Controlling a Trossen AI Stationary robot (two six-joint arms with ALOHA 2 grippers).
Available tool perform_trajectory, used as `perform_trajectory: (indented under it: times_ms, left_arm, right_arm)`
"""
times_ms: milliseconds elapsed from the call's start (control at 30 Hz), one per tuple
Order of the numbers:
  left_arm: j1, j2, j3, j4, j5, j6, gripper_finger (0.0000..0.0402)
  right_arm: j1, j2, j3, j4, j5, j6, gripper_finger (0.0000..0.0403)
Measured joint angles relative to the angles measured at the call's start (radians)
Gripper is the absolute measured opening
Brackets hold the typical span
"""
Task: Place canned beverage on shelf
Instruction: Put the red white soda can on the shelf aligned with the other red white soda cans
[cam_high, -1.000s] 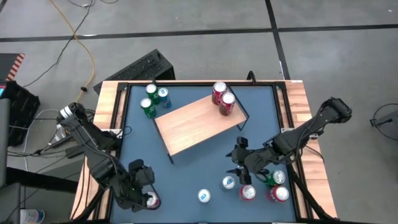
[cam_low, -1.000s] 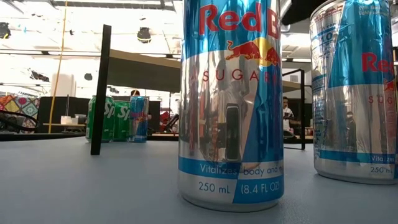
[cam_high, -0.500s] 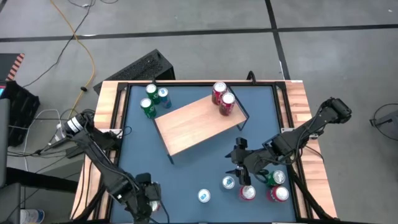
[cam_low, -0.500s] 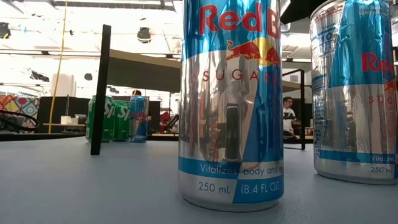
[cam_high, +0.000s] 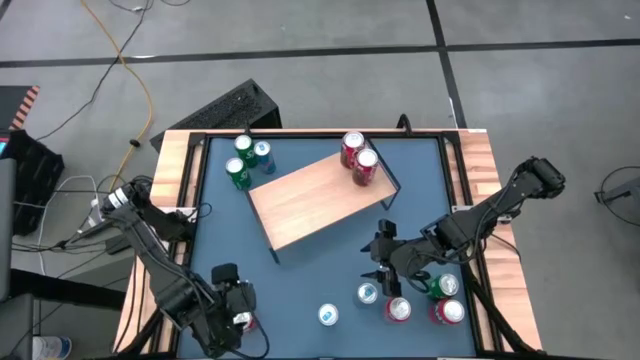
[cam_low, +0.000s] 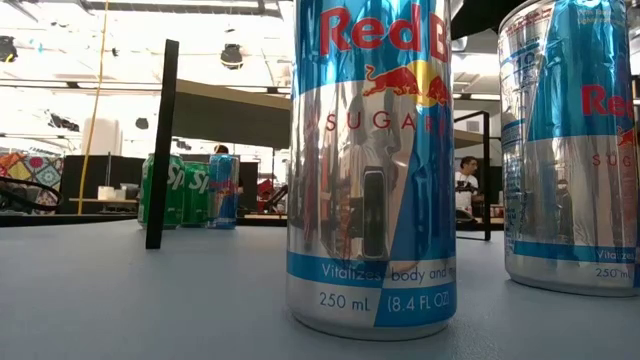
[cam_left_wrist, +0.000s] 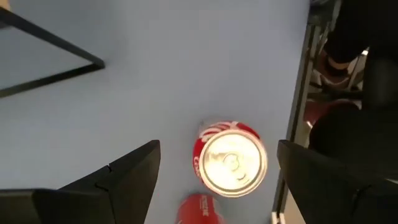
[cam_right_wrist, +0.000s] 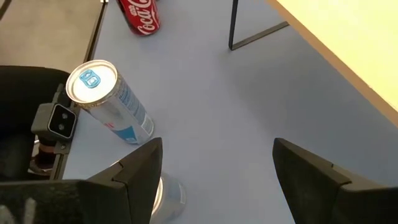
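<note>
Your left hand (cam_left_wrist: 214, 177) hangs released above a red Coca-Cola can (cam_left_wrist: 231, 160) at the counter's (cam_high: 300, 275) near-left corner. Your right hand (cam_right_wrist: 214, 171) waits released near the silver-blue cans (cam_high: 368, 293), near-right. Wooden shelf (cam_high: 315, 198): two red cans (cam_high: 358, 158) at its far-right end.

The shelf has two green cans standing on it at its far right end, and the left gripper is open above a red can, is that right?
Not quite: the two cans on the shelf are red, not green, as the high view shows. The rest holds: the left gripper is open above a red can.

A lab: loose cables (cam_high: 118, 60) cross its concrete floor (cam_high: 330, 50).
</note>
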Motion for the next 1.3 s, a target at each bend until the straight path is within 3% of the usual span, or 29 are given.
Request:
perform_trajectory:
  times_ms: [200,500,933,1300]
  left_arm:
    - [-0.014,0.010,-0.009,0.007,-0.010,-0.020,0.0309]
    - [-0.015,0.104,-0.012,0.041,0.124,-0.003,0.0309]
    - [-0.027,0.100,-0.013,0.019,0.078,0.000,0.0309]
    - [-0.034,0.099,-0.102,0.134,0.086,-0.002,0.0309]
  right_arm:
    - [0.000,0.000,0.000,0.000,0.000,-0.003,0.0291]
    - [-0.001,0.000,0.000,0.004,0.000,-0.002,0.0291]
    - [-0.013,0.000,0.000,0.018,0.000,0.001,0.0291]
    - [-0.013,0.000,0.000,0.016,-0.001,0.001,0.0291]
